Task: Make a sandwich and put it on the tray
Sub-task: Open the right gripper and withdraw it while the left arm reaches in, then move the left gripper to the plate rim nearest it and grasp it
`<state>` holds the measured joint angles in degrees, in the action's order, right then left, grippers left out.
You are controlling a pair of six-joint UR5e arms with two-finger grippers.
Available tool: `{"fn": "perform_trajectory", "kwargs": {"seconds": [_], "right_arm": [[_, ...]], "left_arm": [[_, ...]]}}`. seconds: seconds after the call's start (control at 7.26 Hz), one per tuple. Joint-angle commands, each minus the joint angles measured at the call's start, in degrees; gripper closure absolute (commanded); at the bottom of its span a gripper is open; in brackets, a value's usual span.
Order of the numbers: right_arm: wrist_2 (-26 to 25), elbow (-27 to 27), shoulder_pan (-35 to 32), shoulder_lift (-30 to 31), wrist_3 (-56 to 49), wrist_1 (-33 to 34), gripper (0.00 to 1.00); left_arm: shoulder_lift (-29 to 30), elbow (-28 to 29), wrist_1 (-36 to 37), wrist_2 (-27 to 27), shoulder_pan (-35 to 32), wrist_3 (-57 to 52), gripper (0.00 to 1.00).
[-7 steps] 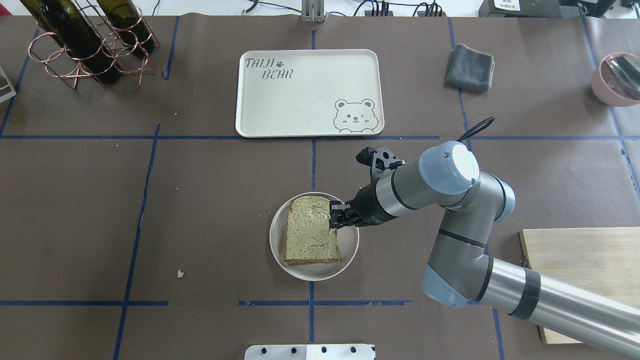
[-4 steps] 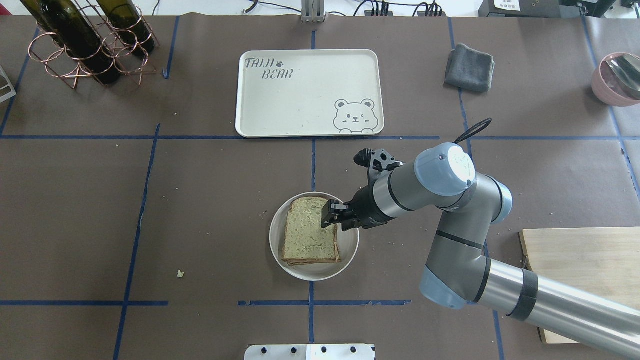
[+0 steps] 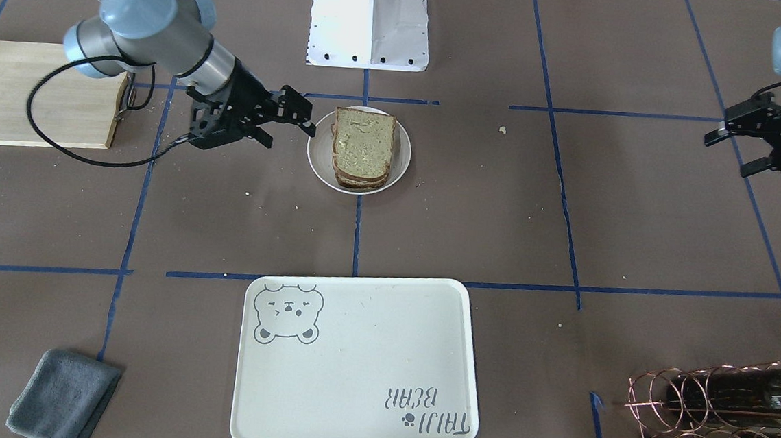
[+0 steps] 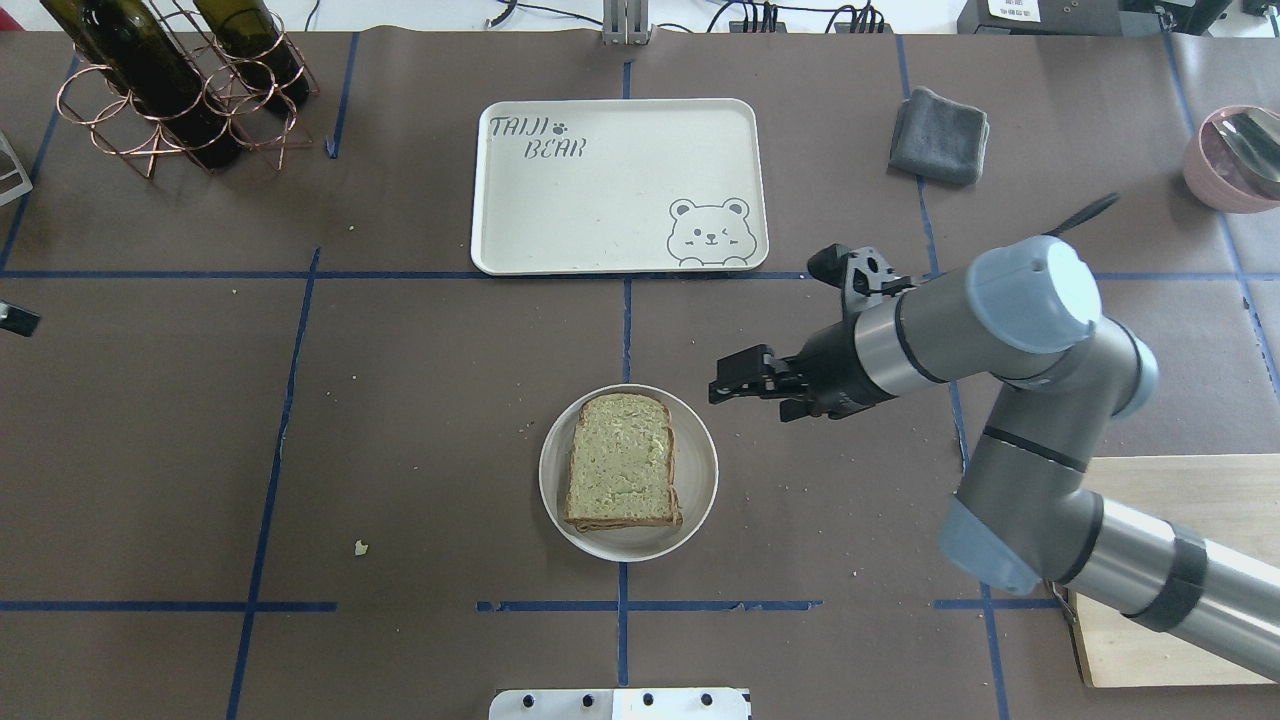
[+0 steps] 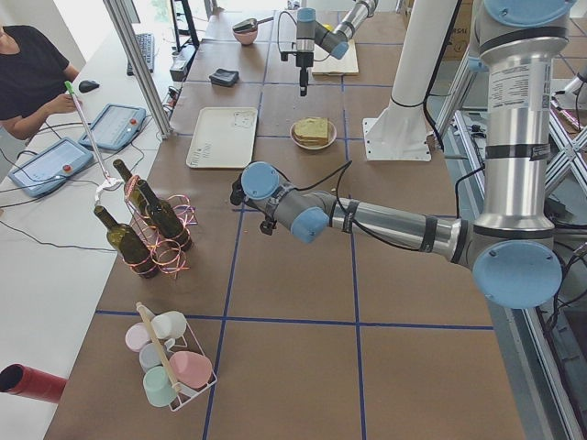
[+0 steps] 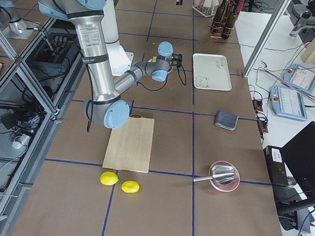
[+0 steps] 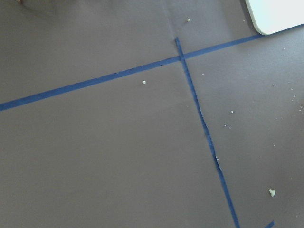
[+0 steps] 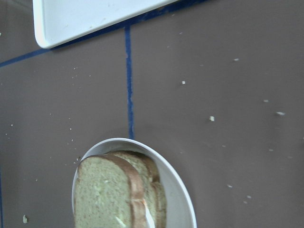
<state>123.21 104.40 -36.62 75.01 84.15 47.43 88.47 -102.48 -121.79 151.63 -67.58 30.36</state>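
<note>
The sandwich (image 4: pixel 620 460), two greenish-beige slices with brown crust stacked, lies on the round off-white plate (image 4: pixel 700 500) at table centre. It also shows in the front view (image 3: pixel 362 148) and the right wrist view (image 8: pixel 109 190). The egg is hidden between the slices. The cream tray (image 4: pixel 620 185) with the bear drawing lies beyond it, bare. My right gripper (image 4: pixel 745 395) is open and empty, just right of the plate. My left gripper (image 3: pixel 728 157) is open and empty, far off at the table's left side.
A copper rack of wine bottles (image 4: pixel 170 90) stands far left. A grey cloth (image 4: pixel 938 135) and a pink bowl (image 4: pixel 1235 155) lie far right. A wooden cutting board (image 4: pixel 1170 520) is under the right arm. Two lemons (image 6: pixel 115 181) lie beside it.
My right gripper has drawn back from the top slice's right edge, moving right and away from the plate. The sandwich stays on the plate.
</note>
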Motion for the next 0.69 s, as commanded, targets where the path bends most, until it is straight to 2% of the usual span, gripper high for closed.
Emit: {"fn": "perform_trajectory", "kwargs": {"seconds": [0.0,0.14,0.28,0.41,0.55], "right_arm": [[12.5,4.4,-13.4,10.0,-0.4,-0.1,0.0],[15.2,4.4,-17.4,12.6,-0.5,-0.6,0.0],[15.5,4.4,-19.2,14.5,-0.5,-0.8,0.0],[15.4,4.1,-20.4,15.9,-0.5,-0.8,0.0],[15.4,4.1,-22.3,17.3,-1.1,-0.8,0.0]], "left_arm": [[9.3,-0.9,-12.1,-13.7,19.7,36.6,0.03],[15.2,-0.5,-11.7,-19.9,28.4,49.8,0.15],[17.7,-0.1,-11.6,-26.8,36.8,55.7,0.28],[20.5,1.2,-10.2,-34.6,41.3,56.4,0.35],[23.2,1.9,-6.4,-38.8,42.3,56.4,0.47]]}}
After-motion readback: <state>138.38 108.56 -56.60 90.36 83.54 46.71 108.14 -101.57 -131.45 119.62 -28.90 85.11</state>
